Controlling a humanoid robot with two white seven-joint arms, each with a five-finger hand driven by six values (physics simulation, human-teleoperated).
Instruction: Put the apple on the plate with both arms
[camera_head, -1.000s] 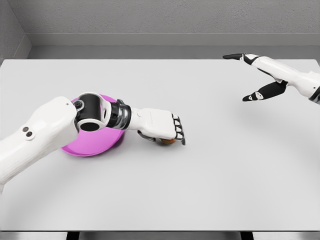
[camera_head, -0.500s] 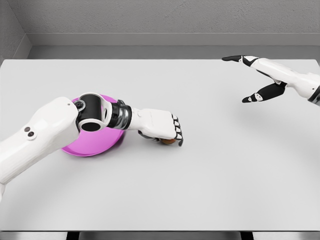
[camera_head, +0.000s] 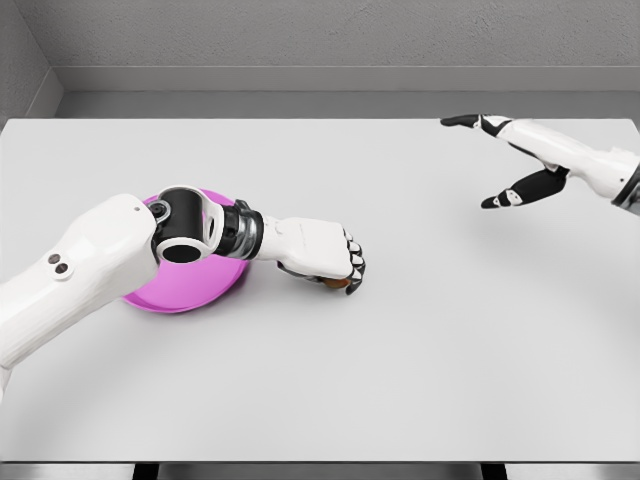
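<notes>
Left hand (camera_head: 318, 254) fingers clamped on small brownish apple (camera_head: 333, 283) beside round magenta plate (camera_head: 185, 290); right hand (camera_head: 515, 160) fingers apart.

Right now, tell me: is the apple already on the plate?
No: the apple sits on the table under the left hand, right of the pink plate, not on it.

The left hand (camera_head: 318, 258) hides nearly all the apple (camera_head: 334, 282); its forearm covers much of the plate (camera_head: 185, 290).
</notes>
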